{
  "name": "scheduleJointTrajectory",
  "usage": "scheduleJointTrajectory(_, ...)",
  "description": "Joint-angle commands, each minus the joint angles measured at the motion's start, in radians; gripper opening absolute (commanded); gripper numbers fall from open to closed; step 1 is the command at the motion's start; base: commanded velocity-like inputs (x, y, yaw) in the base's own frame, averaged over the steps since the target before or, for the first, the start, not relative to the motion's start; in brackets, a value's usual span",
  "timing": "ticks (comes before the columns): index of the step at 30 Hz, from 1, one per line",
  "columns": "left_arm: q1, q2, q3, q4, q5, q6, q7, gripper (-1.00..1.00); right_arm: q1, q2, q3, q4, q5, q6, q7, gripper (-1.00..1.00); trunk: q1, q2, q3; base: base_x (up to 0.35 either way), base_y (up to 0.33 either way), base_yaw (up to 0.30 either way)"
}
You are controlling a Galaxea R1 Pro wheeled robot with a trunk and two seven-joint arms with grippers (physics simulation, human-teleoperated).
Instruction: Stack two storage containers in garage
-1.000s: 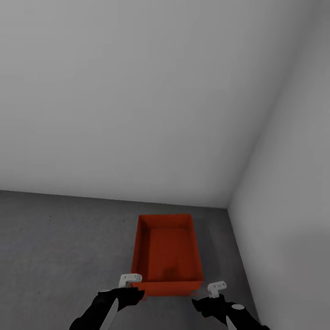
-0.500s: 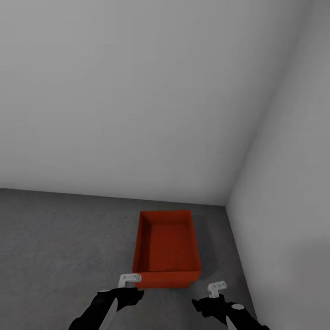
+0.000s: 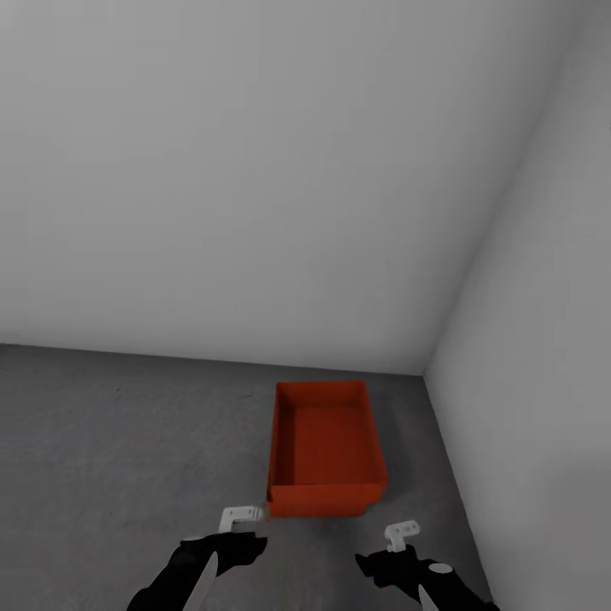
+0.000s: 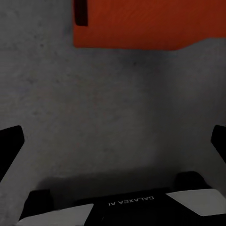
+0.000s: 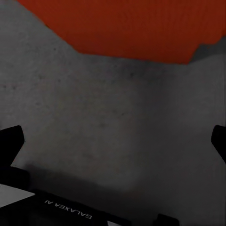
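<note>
Black-sleeved arms enter the head view at its lower edge, each ending in a pale gripper. Left gripper (image 3: 242, 518) sits at about 7 o'clock in that view and right gripper (image 3: 401, 534) at about 5 o'clock; both are empty and touch nothing. In each wrist view the two dark fingertips stand at opposite edges of the picture with bare concrete between them — jaws spread wide on both sides (image 4: 113, 141) (image 5: 113, 141).

Just beyond and between the grippers, at 6 o'clock from the view's centre, one orange-red storage container (image 3: 326, 450) rests on the floor (image 3: 127, 441), apart from both grippers. It is open-topped and rectangular, its long axis running away from the robot, with nothing visible inside. Its near wall shows as an orange band in the left wrist view (image 4: 146, 23) and the right wrist view (image 5: 127, 28).

The floor is dark grey, matte, faintly mottled concrete. Beyond the container, a plain white back wall (image 3: 255, 170) meets a white side wall (image 3: 543, 339) in a corner at roughly 4 o'clock — the container lies near that corner, close to the side wall.
</note>
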Motion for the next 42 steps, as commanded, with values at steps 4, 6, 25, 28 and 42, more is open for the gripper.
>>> scheduleJointTrajectory(4,0.0,0.0,-0.001,-0.001,0.009,0.006,0.001,1.0,0.0,-0.001,0.003,-0.003,-0.005,0.006,0.001,1.0,-0.016,0.028,0.012,-0.236,0.197,0.0)
scheduleJointTrajectory(6,0.0,-0.001,-0.001,-0.001,0.009,0.006,0.002,1.0,0.0,-0.001,0.003,-0.002,-0.005,0.006,0.001,1.0,-0.024,0.042,0.018,-0.252,0.175,0.0)
scheduleJointTrajectory(25,0.0,0.0,-0.001,0.0,0.009,0.005,0.002,1.0,0.0,-0.001,0.003,-0.002,-0.007,0.006,0.0,1.0,-0.096,0.175,0.078,-0.3,0.078,0.0)
scheduleJointTrajectory(28,0.0,-0.001,-0.001,0.0,0.009,0.005,0.002,1.0,0.0,-0.001,0.003,-0.002,-0.008,0.006,0.0,1.0,-0.108,0.196,0.087,-0.338,0.001,0.0)
scheduleJointTrajectory(42,0.0,0.106,0.008,0.189,-0.006,-0.125,0.014,1.0,0.0,-0.019,-0.001,0.072,-0.013,-0.013,-0.054,1.0,-0.162,0.294,0.131,-0.062,0.0,0.0)
